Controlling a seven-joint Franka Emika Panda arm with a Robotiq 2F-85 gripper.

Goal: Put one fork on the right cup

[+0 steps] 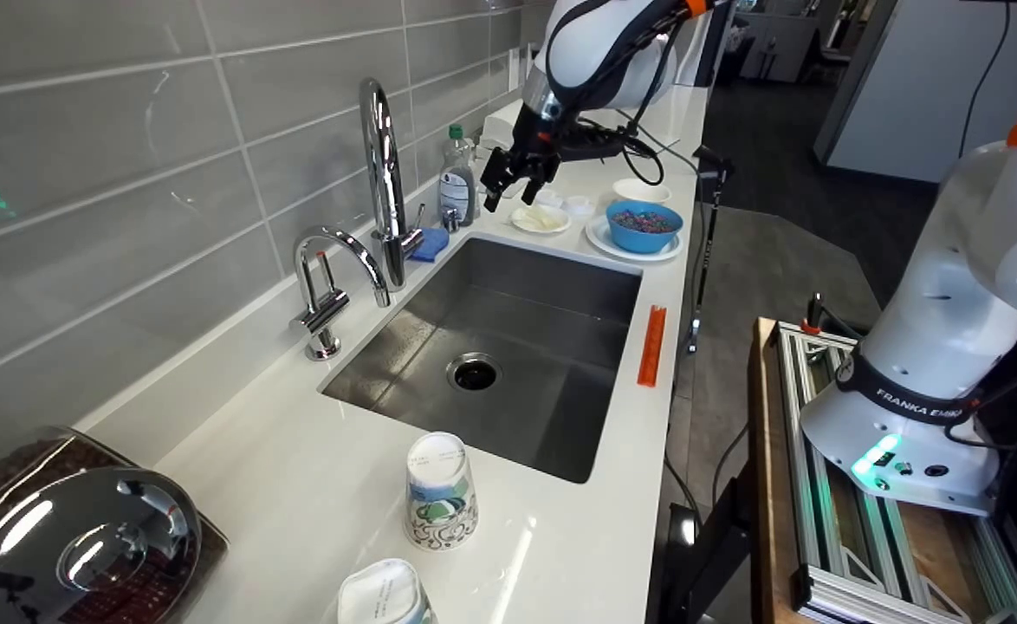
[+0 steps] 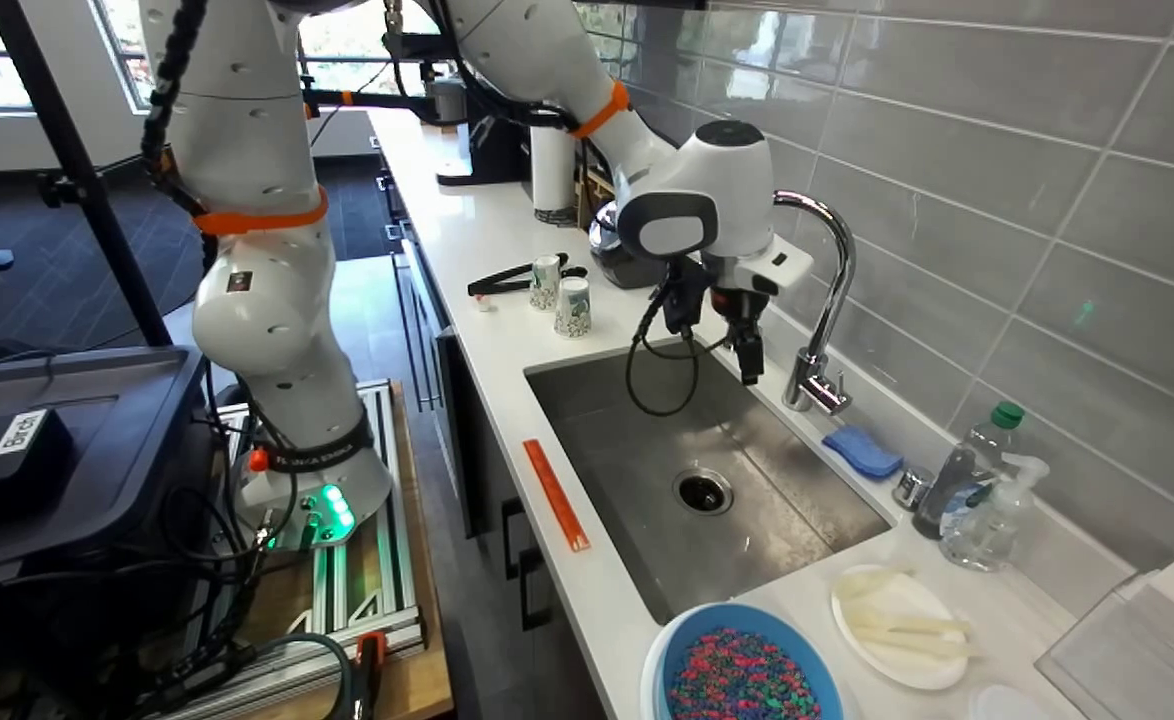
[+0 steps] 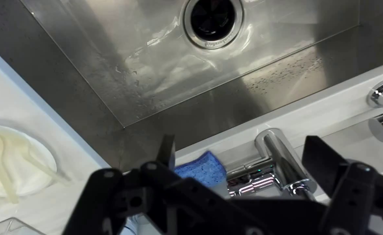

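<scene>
Several pale cream utensils lie on a small white plate (image 1: pixel 564 227). The fork (image 3: pixel 43 164) seems to be the one overhanging the rim in the wrist view, but the heads are blurred. Utensils also show in an exterior view (image 2: pixel 912 640). The right cup (image 1: pixel 441 511) stands upside down beyond the sink, with a teal-green pattern on its side; it also shows in an exterior view (image 2: pixel 574 310). My gripper (image 3: pixel 240 147) is open and empty, high above the sink's wall side, away from plate and cup. It shows in both exterior views (image 1: pixel 510 198) (image 2: pixel 750 368).
The sink (image 1: pixel 526 373) lies between plate and cups. Chrome faucets (image 1: pixel 378 165), a blue sponge (image 3: pixel 204 169) and soap bottles (image 1: pixel 456 182) stand along the wall. The plainer cup (image 1: pixel 383 598), an orange strip (image 2: pixel 555 495) and a blue bowl (image 2: pixel 817 660) are on the counter.
</scene>
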